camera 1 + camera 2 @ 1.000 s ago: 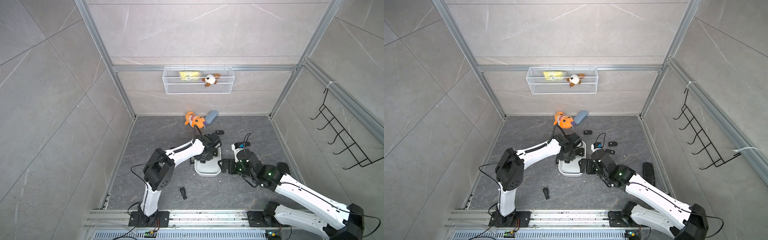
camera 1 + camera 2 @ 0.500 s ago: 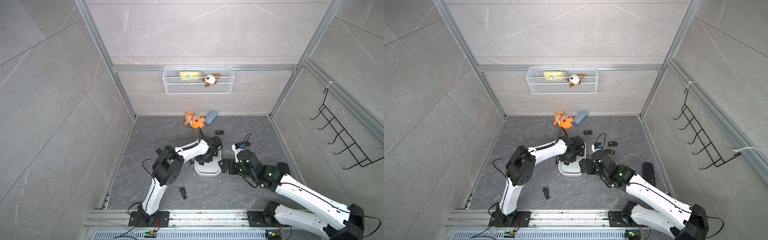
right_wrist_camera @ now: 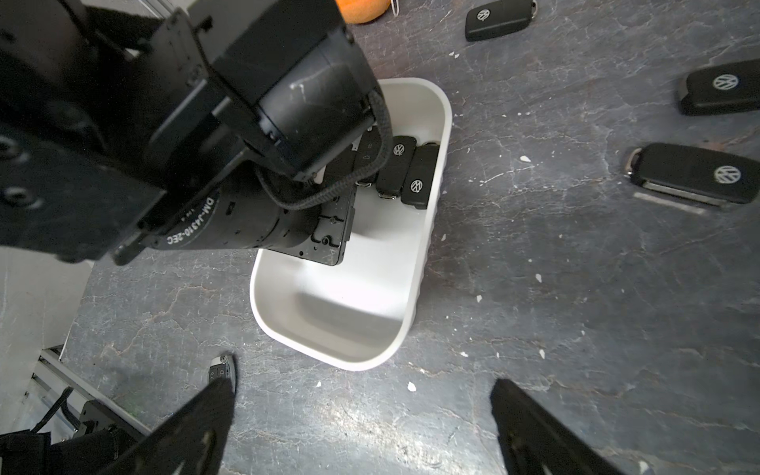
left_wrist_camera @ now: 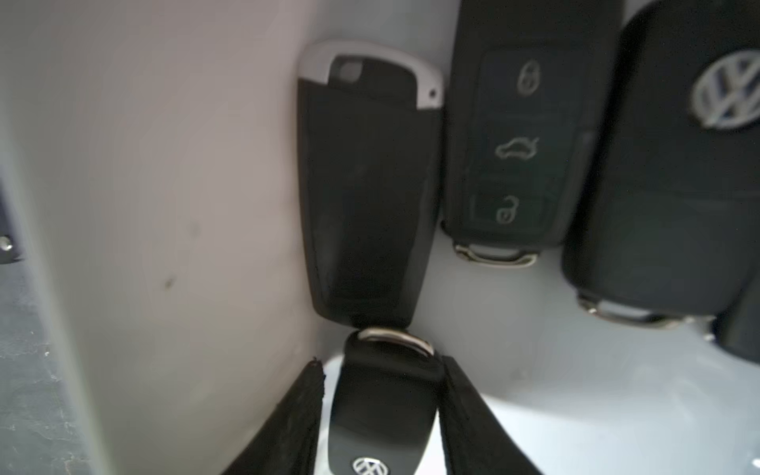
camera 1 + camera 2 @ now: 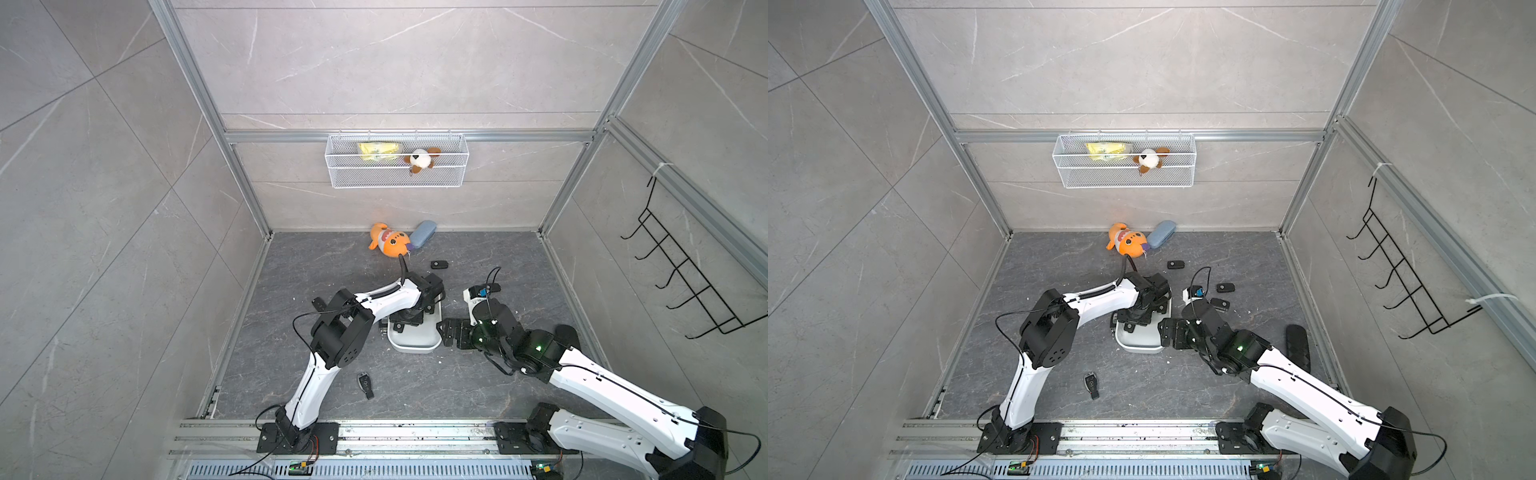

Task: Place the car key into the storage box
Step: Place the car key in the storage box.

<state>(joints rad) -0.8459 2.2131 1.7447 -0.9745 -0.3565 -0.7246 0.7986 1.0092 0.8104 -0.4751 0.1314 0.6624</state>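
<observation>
I find the left gripper (image 4: 380, 364) slightly spread about the key (image 4: 382, 411), with a gap on one side. The key lies in the box (image 5: 415, 344) at frame centre, among other keys (image 4: 514, 144). The right gripper (image 3: 362, 386) is spread wide and empty over the dark veined floor (image 5: 457, 386), which is white-flecked. The walls (image 5: 104, 208) are grey tile.

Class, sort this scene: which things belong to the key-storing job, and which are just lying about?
Job: storage box, car key at the left gripper, boxed keys, loose floor keys.
Lying about: orange plush toy, blue-grey case, wire basket.
</observation>
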